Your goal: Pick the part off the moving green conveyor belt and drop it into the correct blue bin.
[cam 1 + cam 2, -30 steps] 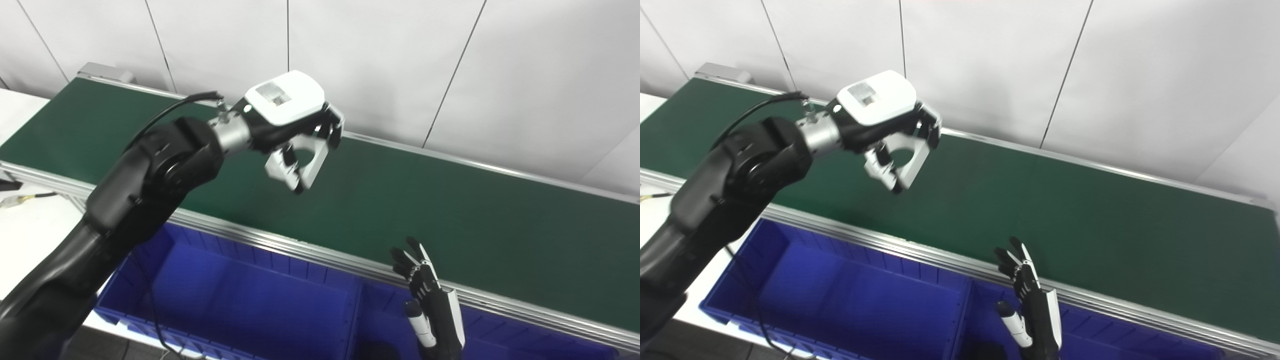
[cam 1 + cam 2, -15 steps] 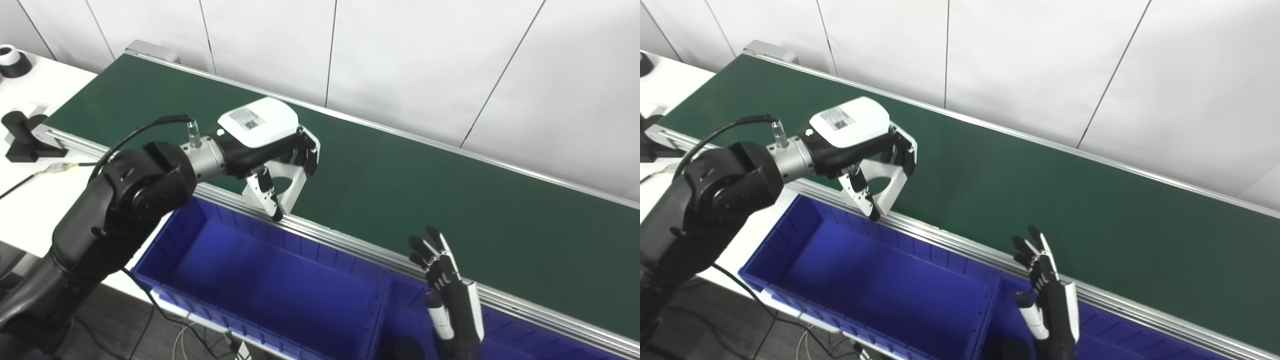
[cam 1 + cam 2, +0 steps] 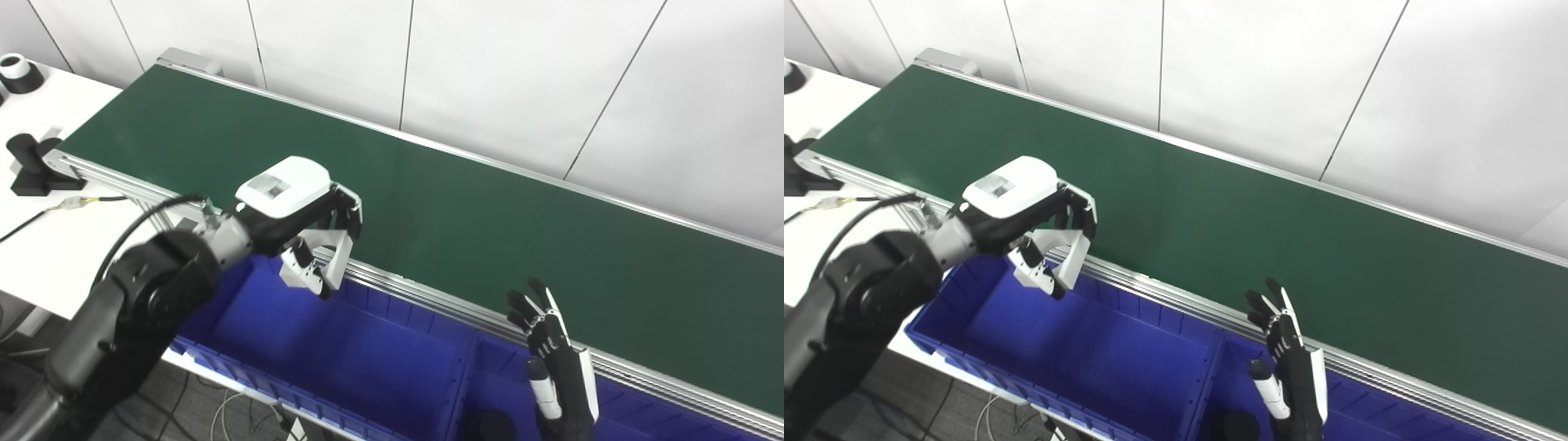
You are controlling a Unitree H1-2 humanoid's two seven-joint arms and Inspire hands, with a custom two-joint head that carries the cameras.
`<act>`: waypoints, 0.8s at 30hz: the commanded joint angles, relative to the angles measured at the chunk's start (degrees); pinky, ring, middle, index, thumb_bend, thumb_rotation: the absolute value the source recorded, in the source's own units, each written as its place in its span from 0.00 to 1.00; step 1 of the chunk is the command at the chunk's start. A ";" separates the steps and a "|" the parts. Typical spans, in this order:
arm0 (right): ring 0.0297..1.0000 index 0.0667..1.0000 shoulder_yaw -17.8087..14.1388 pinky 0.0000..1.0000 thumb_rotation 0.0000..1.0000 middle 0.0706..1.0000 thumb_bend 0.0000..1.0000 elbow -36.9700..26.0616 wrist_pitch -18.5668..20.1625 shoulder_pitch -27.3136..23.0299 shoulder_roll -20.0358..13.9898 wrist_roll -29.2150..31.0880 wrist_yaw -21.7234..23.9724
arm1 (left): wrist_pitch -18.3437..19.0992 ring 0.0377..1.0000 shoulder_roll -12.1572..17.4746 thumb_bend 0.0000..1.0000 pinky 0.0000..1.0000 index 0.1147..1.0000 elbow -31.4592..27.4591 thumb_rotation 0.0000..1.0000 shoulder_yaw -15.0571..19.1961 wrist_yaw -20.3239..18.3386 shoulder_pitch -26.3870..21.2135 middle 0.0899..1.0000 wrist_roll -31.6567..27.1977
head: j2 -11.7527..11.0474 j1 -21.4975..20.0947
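My left hand (image 3: 300,220) is shut on a white bracket-shaped part (image 3: 334,260) with a round hole. It holds the part over roughly the middle of the left blue bin (image 3: 343,361), just in front of the conveyor's metal rail. The green conveyor belt (image 3: 465,214) runs diagonally behind and carries no part that I can see. My right hand (image 3: 554,361) is open with fingers spread, raised over the right blue bin (image 3: 502,392) near the rail. In the right eye view the left hand (image 3: 1029,211) and right hand (image 3: 1289,361) show the same.
A white table (image 3: 55,245) lies to the left with a black fixture (image 3: 27,165), a cable and a black-and-white roll (image 3: 15,70). A white panelled wall stands behind the belt. A dark object (image 3: 490,425) lies in the right bin's bottom.
My left hand has carried the white part down and toward me, from above the belt across the rail to over the left blue bin. The camera shifted between the earliest frames. The right hand barely moved.
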 commanded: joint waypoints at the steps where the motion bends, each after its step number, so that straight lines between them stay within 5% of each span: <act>1: 0.85 0.93 0.00 0.81 0.86 0.82 0.83 -1.06 -0.76 -0.48 0.82 0.07 0.41 | -1.84 0.37 -0.57 0.50 0.37 0.47 0.37 0.00 0.37 4.63 0.36 0.42 1.39 | -0.08 0.06; 10: 0.85 0.93 -0.11 0.81 0.86 0.82 0.83 -0.71 -1.07 -0.68 1.04 -0.05 0.66 | -8.37 0.40 -2.79 0.50 0.39 0.45 9.80 0.00 -1.89 16.32 1.91 0.44 5.98 | -0.11 0.20; 24: 0.85 0.94 -0.19 0.82 0.85 0.81 0.82 0.29 -1.58 -1.46 2.22 -0.65 0.32 | -9.50 0.40 -0.21 0.50 0.40 0.45 18.09 0.00 -6.93 14.86 -0.37 0.45 7.38 | -0.65 -0.46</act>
